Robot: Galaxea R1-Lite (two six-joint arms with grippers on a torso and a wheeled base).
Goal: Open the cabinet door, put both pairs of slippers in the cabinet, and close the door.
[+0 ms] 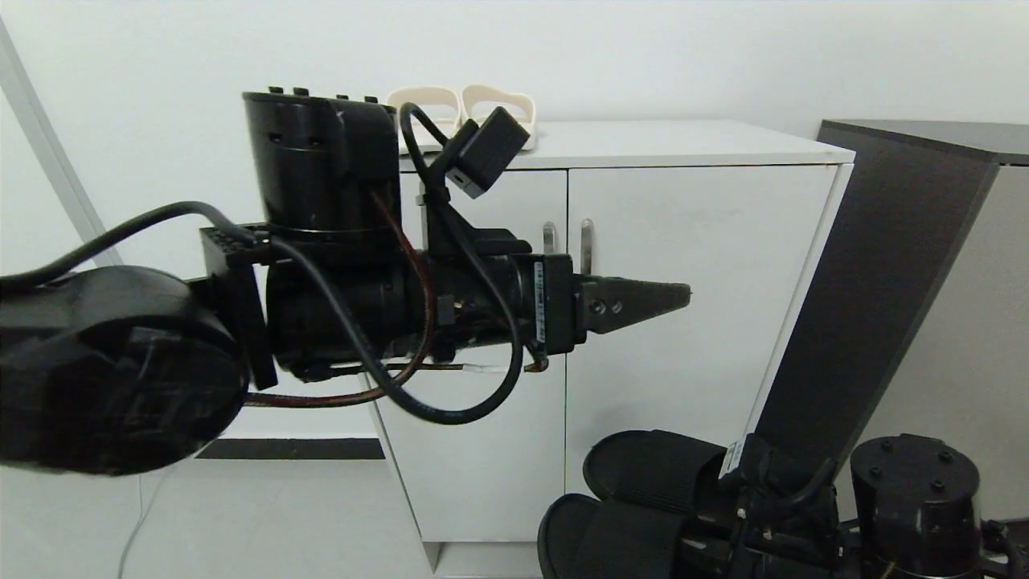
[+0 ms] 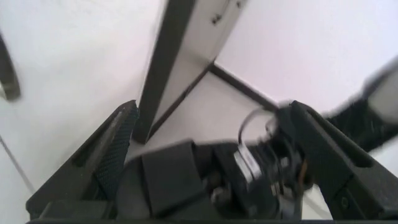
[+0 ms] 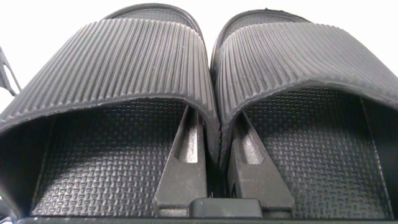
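The white cabinet (image 1: 691,241) stands ahead with both doors shut, its two metal handles (image 1: 586,245) side by side at the middle seam. A beige pair of slippers (image 1: 462,108) lies on its top. My left gripper (image 1: 679,296) hovers in front of the right door, just right of the handles and below them. In the left wrist view this gripper (image 2: 211,107) is open and holds nothing. A black pair of slippers (image 1: 643,482) hangs low in front of the cabinet. My right gripper (image 3: 216,118) is shut on the slippers' (image 3: 143,68) touching inner walls, one finger inside each.
A dark grey cabinet (image 1: 884,265) stands close against the white one's right side. Pale floor and a white wall with a dark baseboard (image 1: 289,449) lie to the left.
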